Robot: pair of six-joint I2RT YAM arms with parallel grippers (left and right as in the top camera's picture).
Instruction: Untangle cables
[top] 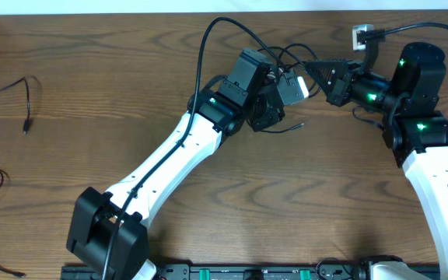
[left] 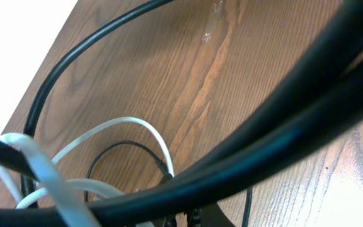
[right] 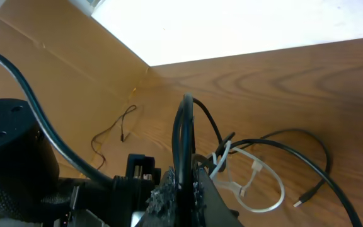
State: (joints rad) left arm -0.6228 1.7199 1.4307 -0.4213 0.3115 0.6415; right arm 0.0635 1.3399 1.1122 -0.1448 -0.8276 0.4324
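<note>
Now, L claw (top: 285, 92), R claw (top: 311, 71) closed, cables (right: 232, 157) bunched between.

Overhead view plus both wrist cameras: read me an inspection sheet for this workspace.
surface: wooden table, brown grain.
job's things: cable bunch between both hands near the back; white cable looped in it; loose black cable far left, a second one at the left edge.
clutter: none seen.
grippers: left hand shut inside the bunch, grip hidden; right hand shut on a black strand of the bunch.
cables: thick black arm wires arch over the arms.
surroundings: cardboard wall on the left.
</note>
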